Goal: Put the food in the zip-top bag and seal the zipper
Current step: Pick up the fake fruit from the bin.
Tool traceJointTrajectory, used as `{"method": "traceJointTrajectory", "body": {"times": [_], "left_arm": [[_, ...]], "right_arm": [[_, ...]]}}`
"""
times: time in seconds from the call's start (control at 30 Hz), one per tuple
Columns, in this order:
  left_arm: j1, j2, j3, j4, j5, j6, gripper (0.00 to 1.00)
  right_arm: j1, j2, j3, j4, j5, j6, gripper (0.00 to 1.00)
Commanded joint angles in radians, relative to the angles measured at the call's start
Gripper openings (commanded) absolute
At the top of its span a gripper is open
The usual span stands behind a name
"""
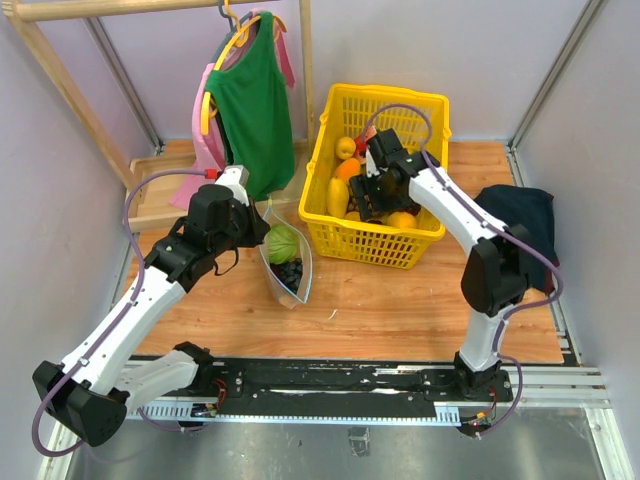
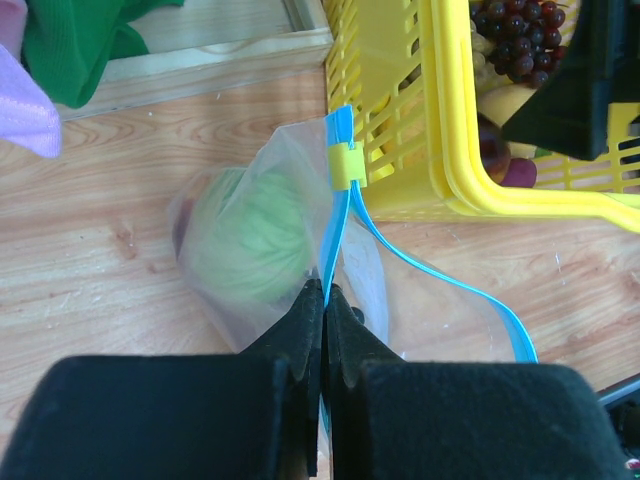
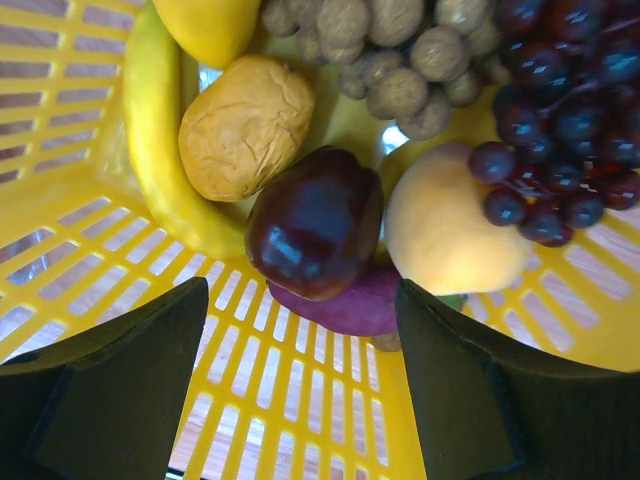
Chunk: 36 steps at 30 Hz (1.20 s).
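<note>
You are pinching the bag (image 2: pixel 290 170) by its rim with the left pincer (image 2: pixel 325 295); your wide right pincer (image 3: pixel 300 320) is risking slipping off the round dark fruit (image 3: pixel 315 222).

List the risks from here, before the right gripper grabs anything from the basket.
The right gripper hangs open over a dark red fruit wedged among neighbours; it may slip out, or the grapes get dragged along.
The left gripper pinches one edge of the bag, so its floppy mouth may sag and block the next item.
</note>
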Motion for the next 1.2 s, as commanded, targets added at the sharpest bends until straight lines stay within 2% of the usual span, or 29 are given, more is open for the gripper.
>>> {"method": "traceJointTrajectory", "body": {"times": [0.0,0.47,0.97,1.03,1.17], "left_arm": [[0.011,-0.015,0.001,0.048,-0.005,0.006,0.00],[0.013,-0.012,-0.001,0.048,-0.007,0.006,0.01],[0.013,-0.013,-0.004,0.049,-0.002,0.005,0.00],[0.013,-0.014,-0.004,0.050,-0.002,0.006,0.01],[0.013,-0.014,-0.005,0.051,-0.001,0.004,0.00]], "right_arm": [[-0.017,0.085,0.058,-0.089,-0.053,-0.033,0.77],[-0.028,0.282,0.048,-0.087,-0.009,-0.029,0.80],[-0.035,0.333,0.033,-0.061,-0.031,-0.037,0.84],[-0.035,0.332,0.036,-0.060,-0.029,-0.038,0.81],[-0.035,0.290,0.034,-0.060,-0.027,-0.029,0.67]]}}
